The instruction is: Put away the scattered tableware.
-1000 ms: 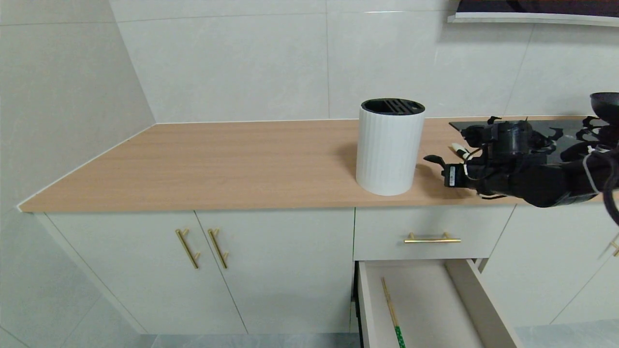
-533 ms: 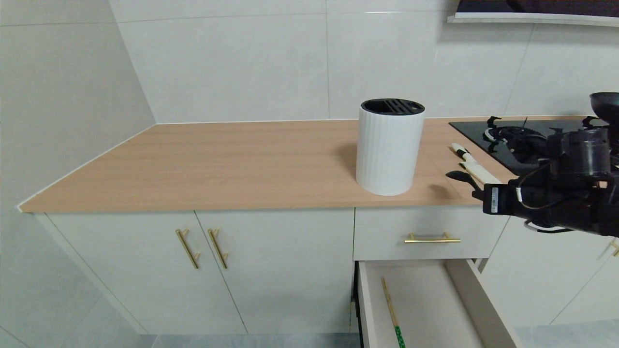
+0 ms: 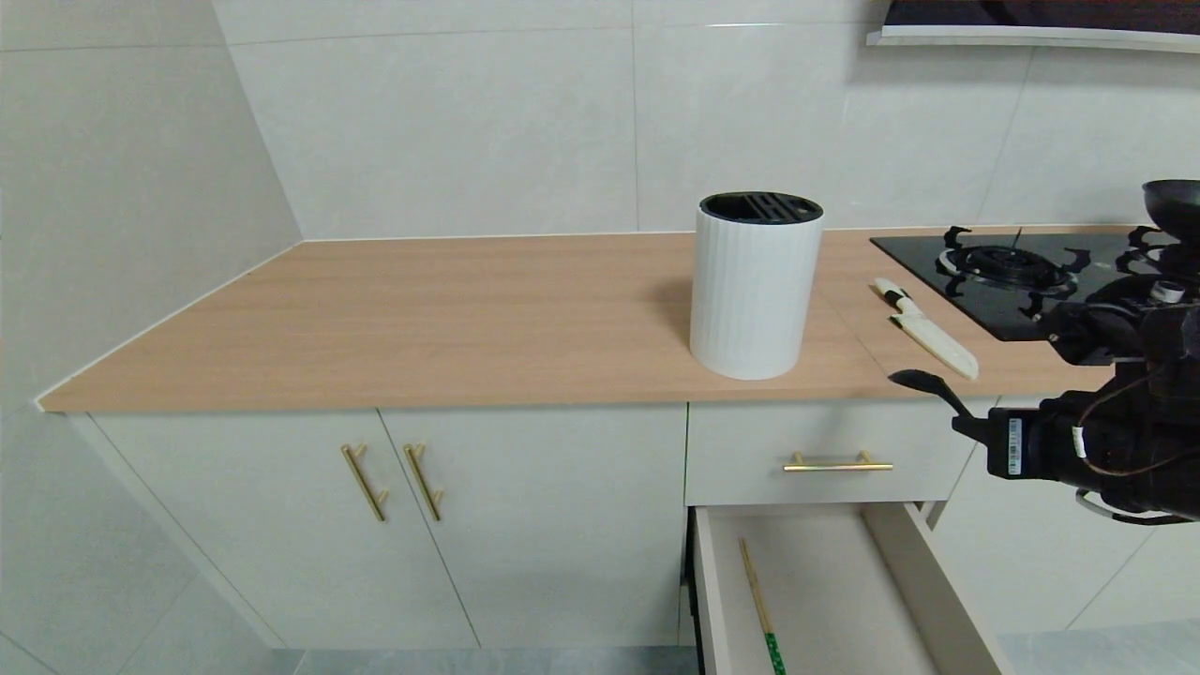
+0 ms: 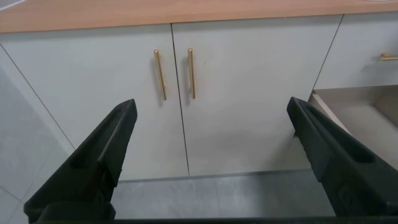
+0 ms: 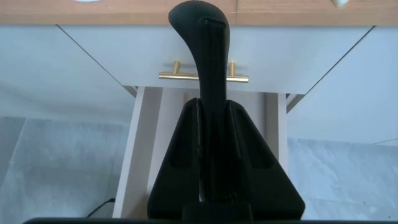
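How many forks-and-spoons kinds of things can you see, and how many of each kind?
Knife: 1, lying on the counter.
Black spoon: 1, held in the right gripper.
Chopsticks: 1 set, in the open drawer; too thin to tell whether it is one stick or two.
Total: 3.
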